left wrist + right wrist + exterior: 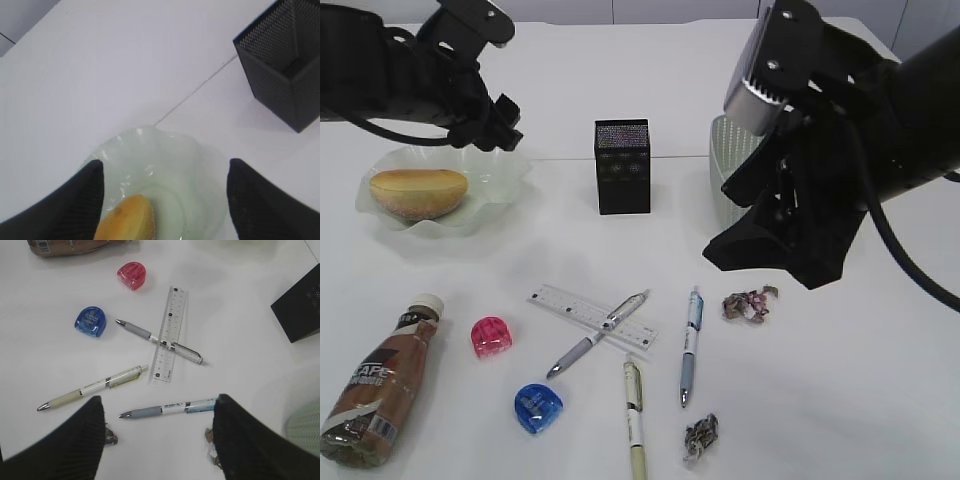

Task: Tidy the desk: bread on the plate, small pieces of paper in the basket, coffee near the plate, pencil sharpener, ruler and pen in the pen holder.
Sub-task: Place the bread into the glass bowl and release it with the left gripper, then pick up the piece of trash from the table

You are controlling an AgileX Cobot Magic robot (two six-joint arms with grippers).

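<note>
Bread step judged complete: golden-orange oblong bun lying in pale green wavy-rimmed translucent dish near far left edge of white desk. Left fingers standing spread, empty, hovering over dish, bun just below between them. Right fingers spread, holding nothing, hanging above blue-grey pen toward near edge. Advising straight descent, straddling barrel mid-length, avoiding crumpled paper scraps alongside. Black square mesh pen holder standing mid-desk, well apart.

Hidden and cut-off things
The right arm hides most of the basket. The yellow pen's end is cut off.
</note>
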